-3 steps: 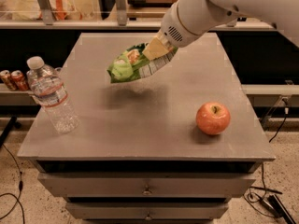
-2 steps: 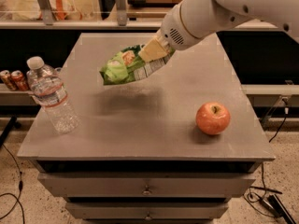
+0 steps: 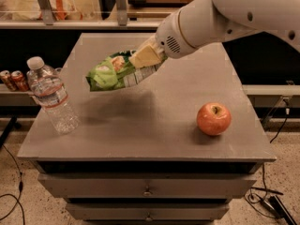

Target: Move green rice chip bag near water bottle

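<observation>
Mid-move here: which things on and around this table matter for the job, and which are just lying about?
In the job: chip bag, held above the table by the gripper; water bottle, near the left edge.
Lying about: apple; soda cans, off the table.

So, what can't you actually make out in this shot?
All in the camera view:
- Chip bag: its right end is covered by the gripper, which holds it above the middle of the table.
- Soda cans, far left: print too small to read.
- Water bottle: label text blurred.
- Arm: cut off by the top and right edges.
</observation>
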`<state>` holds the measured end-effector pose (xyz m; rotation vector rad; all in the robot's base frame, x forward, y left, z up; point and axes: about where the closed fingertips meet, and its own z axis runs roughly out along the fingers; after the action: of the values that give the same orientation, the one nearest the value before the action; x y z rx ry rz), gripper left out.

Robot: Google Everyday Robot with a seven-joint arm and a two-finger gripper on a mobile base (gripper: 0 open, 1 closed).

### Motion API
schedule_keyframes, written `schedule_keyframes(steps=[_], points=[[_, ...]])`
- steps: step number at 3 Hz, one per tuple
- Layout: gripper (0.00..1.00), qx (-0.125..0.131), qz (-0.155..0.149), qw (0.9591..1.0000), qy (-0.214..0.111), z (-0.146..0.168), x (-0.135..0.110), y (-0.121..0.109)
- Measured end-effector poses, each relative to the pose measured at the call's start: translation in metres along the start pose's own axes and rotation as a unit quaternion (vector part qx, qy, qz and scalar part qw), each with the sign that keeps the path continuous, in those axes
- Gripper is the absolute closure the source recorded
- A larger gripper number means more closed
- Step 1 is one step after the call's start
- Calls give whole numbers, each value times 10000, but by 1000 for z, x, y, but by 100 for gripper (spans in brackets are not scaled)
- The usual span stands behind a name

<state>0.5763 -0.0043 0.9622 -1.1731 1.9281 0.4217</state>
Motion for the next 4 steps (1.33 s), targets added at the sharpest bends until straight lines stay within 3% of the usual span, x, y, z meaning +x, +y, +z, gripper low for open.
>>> schedule_keyframes(steps=[4], points=[[100, -139, 44, 9993, -336, 42, 1, 19]])
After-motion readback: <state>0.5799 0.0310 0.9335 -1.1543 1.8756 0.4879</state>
